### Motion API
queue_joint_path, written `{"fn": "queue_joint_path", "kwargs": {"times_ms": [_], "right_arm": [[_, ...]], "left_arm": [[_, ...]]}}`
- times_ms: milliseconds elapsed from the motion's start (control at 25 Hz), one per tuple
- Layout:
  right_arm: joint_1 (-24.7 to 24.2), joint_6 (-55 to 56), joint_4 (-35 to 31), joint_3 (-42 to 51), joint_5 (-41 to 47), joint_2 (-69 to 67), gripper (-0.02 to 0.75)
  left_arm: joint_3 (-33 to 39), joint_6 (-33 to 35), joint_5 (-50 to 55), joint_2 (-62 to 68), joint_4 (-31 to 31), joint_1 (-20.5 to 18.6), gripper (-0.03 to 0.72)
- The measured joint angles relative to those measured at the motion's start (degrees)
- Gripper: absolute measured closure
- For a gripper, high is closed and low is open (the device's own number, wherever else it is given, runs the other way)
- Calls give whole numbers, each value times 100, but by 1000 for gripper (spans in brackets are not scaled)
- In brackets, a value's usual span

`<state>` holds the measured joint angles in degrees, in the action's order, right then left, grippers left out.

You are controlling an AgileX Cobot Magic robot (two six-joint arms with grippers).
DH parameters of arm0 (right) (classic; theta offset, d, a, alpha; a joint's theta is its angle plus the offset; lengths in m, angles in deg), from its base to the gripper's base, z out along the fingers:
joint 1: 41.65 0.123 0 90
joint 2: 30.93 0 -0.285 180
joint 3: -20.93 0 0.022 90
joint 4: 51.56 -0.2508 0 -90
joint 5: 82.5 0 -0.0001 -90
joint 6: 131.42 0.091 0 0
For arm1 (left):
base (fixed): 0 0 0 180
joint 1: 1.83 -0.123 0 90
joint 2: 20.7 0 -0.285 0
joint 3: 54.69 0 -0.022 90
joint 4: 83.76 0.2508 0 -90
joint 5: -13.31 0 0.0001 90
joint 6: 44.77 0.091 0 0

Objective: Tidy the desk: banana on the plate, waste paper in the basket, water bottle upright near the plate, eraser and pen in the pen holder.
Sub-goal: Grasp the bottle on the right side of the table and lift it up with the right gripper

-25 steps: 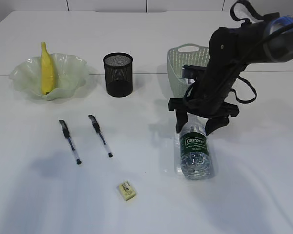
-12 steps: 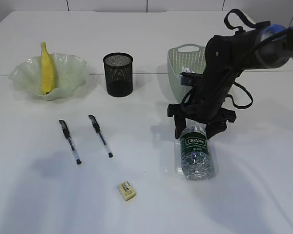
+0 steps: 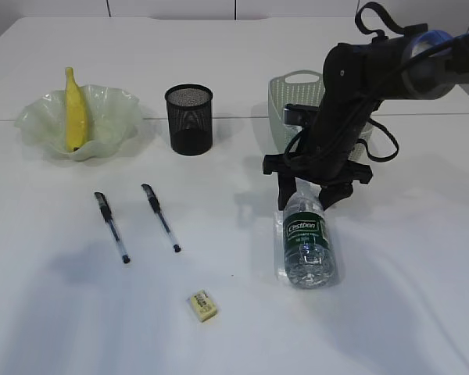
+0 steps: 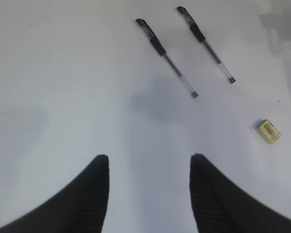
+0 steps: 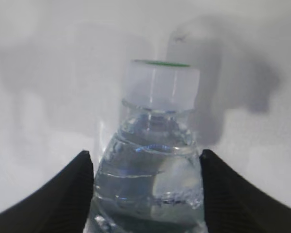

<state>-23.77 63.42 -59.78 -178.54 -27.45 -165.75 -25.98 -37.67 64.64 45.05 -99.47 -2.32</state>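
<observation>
One water bottle, lying on its side on the table in front of the basket: mostly full so probably heavy, smooth and likely slippery, best taken at the shoulder just below the cap, where my right gripper straddles it, fingers on either flank and seemingly touching, though I cannot tell whether they grip. Two pens, one eraser and the pen holder lie well apart to the left, nothing blocking the way to the plate with its banana; my left gripper hangs parted and empty above bare tabletop.

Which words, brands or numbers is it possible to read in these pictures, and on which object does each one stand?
"Cestbon": on the dark green label of the water bottle, which lies on its side on the table.
Dark print on the yellow eraser: too small and blurred to read in any view.
The two pens, the pen holder and the basket show no readable text.
</observation>
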Motion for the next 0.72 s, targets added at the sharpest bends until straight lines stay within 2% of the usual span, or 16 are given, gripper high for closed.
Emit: {"fn": "queue_joint_path", "kwargs": {"times_ms": [520,720], "right_arm": [[0,-35,2,0,246,0,287],[0,-51,2,0,259,0,258]], "left_arm": [[0,0,-11,0,0,0,307],[0,0,-11,0,0,0,307]]}}
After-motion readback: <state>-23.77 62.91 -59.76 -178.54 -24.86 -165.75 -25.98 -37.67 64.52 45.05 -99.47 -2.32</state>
